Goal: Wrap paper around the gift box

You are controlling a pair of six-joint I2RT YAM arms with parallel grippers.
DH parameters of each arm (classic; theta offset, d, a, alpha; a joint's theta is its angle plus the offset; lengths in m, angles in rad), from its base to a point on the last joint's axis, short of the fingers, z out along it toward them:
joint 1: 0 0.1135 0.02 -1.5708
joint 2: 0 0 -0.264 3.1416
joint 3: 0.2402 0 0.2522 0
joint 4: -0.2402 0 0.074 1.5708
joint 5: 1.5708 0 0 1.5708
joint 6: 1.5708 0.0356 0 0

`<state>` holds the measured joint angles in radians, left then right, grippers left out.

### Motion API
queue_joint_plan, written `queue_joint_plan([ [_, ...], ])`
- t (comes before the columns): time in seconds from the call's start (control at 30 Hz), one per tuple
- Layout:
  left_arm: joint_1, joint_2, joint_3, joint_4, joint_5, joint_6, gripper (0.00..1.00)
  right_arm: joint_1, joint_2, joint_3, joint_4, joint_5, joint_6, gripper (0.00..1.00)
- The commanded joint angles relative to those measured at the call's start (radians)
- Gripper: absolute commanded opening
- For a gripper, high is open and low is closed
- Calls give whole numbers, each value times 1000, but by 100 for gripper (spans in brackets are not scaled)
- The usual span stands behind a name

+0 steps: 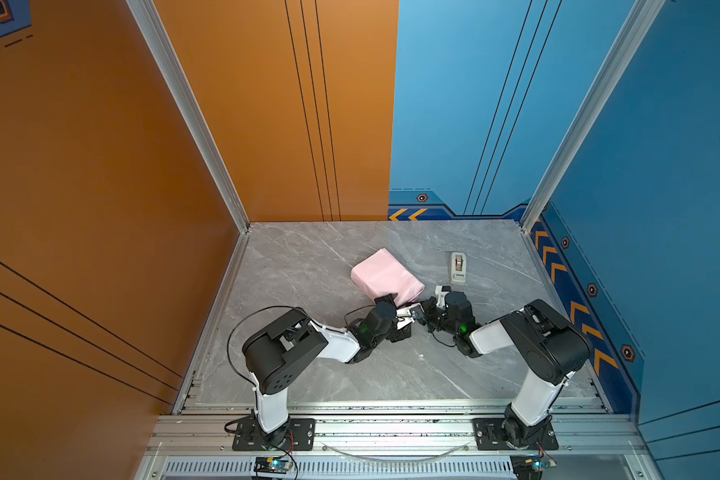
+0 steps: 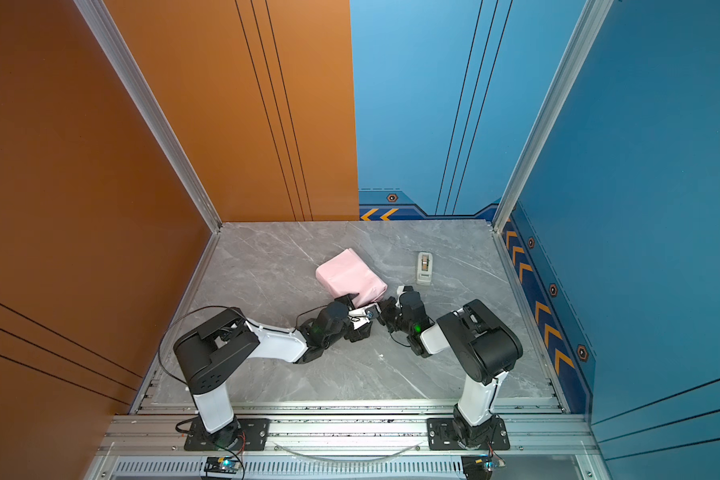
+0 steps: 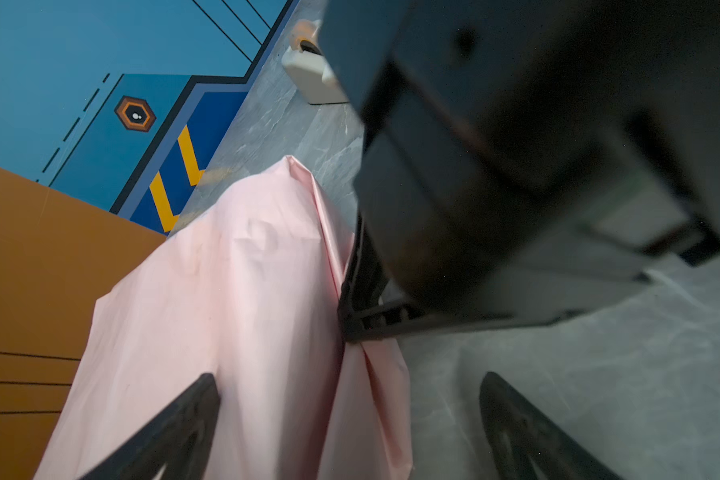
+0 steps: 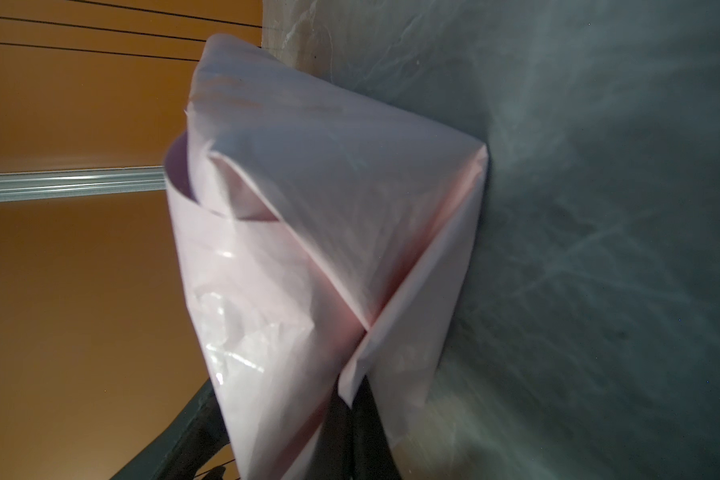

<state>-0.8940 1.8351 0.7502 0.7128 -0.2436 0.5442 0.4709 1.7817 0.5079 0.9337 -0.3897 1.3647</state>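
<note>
Gift box out of sight, taken to be inside the pink paper [image 1: 385, 272] bundle lying mid-surface [image 1: 308, 374]; left claw [image 3: 350, 378] spread wide astride its near end, right claw [image 4: 350, 419] together with tips against the end fold, though whether it pinches a flap is unclear. Judged step is closing that end: press the loose flap flat to the box, crease sharply, then tape. No readable writing: none legible on the tape dispenser [image 1: 458, 268] or wall hexagons.

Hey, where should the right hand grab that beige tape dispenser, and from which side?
Probably across its two long flat sides, coming down from above. The tape dispenser stands upright and alone on the table, narrow across, with bare marble either side.
</note>
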Motion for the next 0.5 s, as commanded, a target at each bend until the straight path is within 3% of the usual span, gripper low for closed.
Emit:
queue_joint_plan([
  [0.0, -21, 43, -41, -7, -77, -102, 99, -6, -24, 16, -18, -8, -21, 0],
  [0.33, 0, 179, -52, 183, -90, -135, 88, -8, -35, 9, -19, -6, -21, 0],
  [0.37, 0, 188, -54, 192, -89, -133, 81, -8, -34, 10, -20, -6, -21, 0],
  [0.47, 4, 202, -64, 208, -90, -133, 72, -8, -36, 11, -21, -6, -19, 0],
])
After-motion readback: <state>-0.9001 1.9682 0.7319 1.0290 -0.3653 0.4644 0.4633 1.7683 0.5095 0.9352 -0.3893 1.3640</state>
